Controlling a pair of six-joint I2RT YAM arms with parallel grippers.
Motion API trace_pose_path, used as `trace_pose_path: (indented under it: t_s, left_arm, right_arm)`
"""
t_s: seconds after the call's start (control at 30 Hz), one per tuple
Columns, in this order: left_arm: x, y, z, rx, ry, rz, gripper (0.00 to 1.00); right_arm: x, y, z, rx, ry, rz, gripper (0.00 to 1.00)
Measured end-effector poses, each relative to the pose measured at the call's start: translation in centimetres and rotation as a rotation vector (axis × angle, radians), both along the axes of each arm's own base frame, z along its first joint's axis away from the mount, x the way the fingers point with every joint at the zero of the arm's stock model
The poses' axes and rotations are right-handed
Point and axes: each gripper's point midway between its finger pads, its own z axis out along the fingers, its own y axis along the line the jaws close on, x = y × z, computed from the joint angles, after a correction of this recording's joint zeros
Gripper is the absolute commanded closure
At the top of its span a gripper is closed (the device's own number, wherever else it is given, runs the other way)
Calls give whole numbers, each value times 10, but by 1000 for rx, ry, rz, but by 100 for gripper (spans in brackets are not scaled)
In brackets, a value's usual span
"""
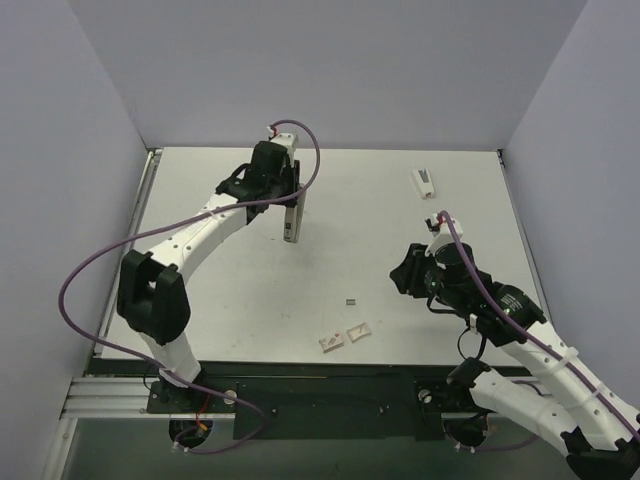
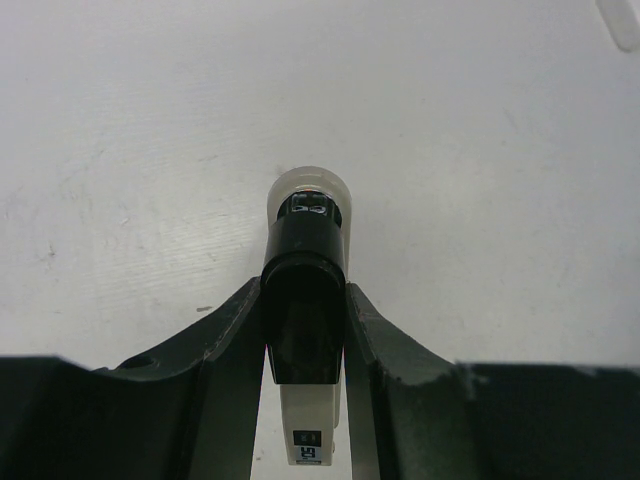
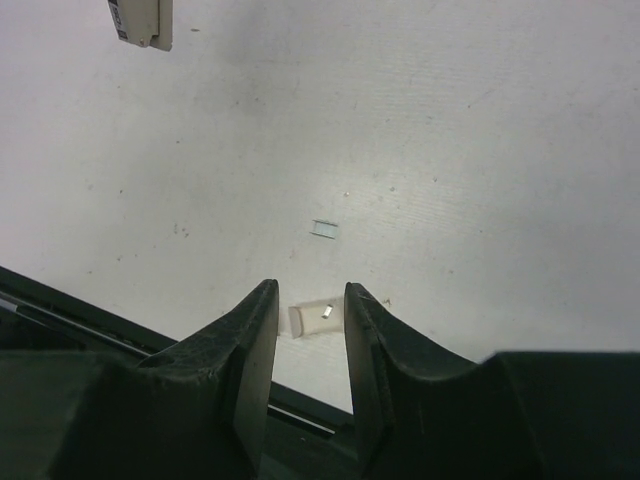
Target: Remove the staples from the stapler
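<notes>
The stapler (image 1: 291, 222), a slim white oblong with a black end, is held in my left gripper (image 1: 287, 197) above the far middle of the table. In the left wrist view the fingers clamp its black end (image 2: 305, 300) and the white shell runs back between them. The staples (image 1: 351, 301), a tiny grey strip, lie on the table towards the front; they also show in the right wrist view (image 3: 324, 229). My right gripper (image 1: 403, 279) is open and empty, hovering right of the staples. The stapler's tip shows at the top left of that view (image 3: 141, 22).
Two small white squarish tabs (image 1: 331, 342) (image 1: 358, 331) lie near the table's front edge; one shows between the right fingers (image 3: 318, 317). A small white oblong piece (image 1: 424, 182) lies at the far right. Grey walls close in the table on three sides.
</notes>
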Motion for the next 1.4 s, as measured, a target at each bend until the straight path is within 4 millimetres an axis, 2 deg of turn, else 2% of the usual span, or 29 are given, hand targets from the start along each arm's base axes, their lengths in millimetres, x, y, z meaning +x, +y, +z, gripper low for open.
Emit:
trace_pose_path:
  t_s: [0.17,0.37,0.57,0.6,0.73,0.8,0.87,0.97,1.0,1.07,1.2,1.3,1.4]
  left_arm:
    - [39,18,-46,79,77,92,100]
    - [73,37,-96,153,168,162,100]
    - [92,56,-129,195,229,201,100]
    - [94,58,-133,201,235,204,98]
    - [101,61,-142,222,250,210,78]
    - [105,61,-147,234,254,206,59]
    - [106,61,-154,245,260,204,48]
    - [106,63,-155,257,259,206,34]
    - [106,64,-156,259,256,209,32]
    - [105,65,-156,263,256,213,17]
    - [97,69,-150,270,256,218,14]
    - [92,69,-125,258,220,222,13]
    - [83,65,-88,231,162,218,12]
  right_arm:
    - [1,-4,-10,-17,18,-22,70]
    - [3,-7,-17,-34,31,-35,68]
    - [6,-11,-20,-46,35,-54,66]
    - [6,-12,-21,-48,36,-58,66]
    - [10,-16,-25,-62,48,-77,64]
    - [12,-18,-27,-71,56,-84,64]
    - [14,-20,-30,-79,66,-97,63]
    - [18,-26,-31,-90,80,-120,62]
    - [20,-28,-29,-93,86,-133,62]
    - [26,-31,-22,-89,85,-153,61]
    - [41,-32,-3,-73,67,-183,56]
    - [53,-33,5,-68,70,-209,51]
    - [65,-37,1,-78,98,-248,49]
